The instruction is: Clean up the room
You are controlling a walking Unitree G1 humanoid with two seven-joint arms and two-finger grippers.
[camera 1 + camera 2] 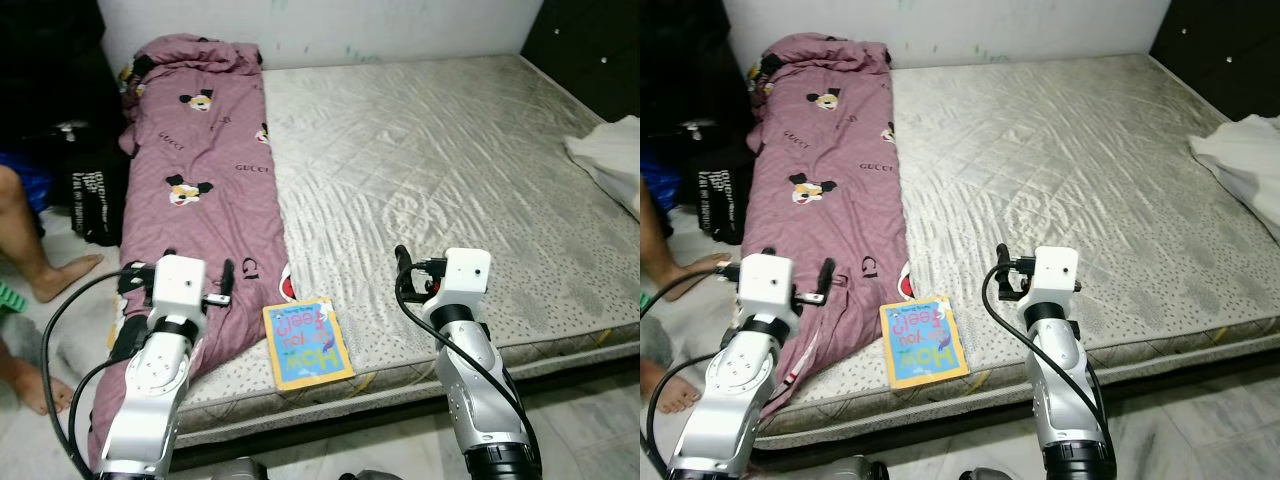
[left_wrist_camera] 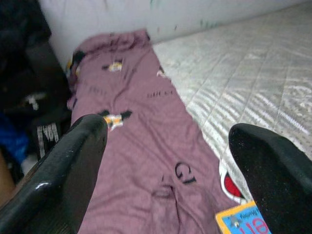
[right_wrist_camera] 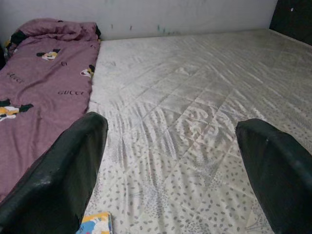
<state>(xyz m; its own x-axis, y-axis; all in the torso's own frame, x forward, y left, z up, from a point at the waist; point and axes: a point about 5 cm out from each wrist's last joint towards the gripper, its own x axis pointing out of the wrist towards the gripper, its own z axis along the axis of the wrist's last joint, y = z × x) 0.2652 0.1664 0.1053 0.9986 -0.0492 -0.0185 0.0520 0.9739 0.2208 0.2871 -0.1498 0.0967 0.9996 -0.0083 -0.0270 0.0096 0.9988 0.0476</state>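
Book (image 1: 307,343) on bed (image 1: 450,150) edge

You can read "GUCCI" printed again and again in dark letters across the mauve blanket (image 1: 205,170) on the bed's left side. The yellow-and-blue book (image 1: 306,343) at the mattress edge carries upside-down colourful lettering; "HOW" and "FEEL" are legible. White lettering on the black bag (image 1: 95,190) beside the bed is unreadable.
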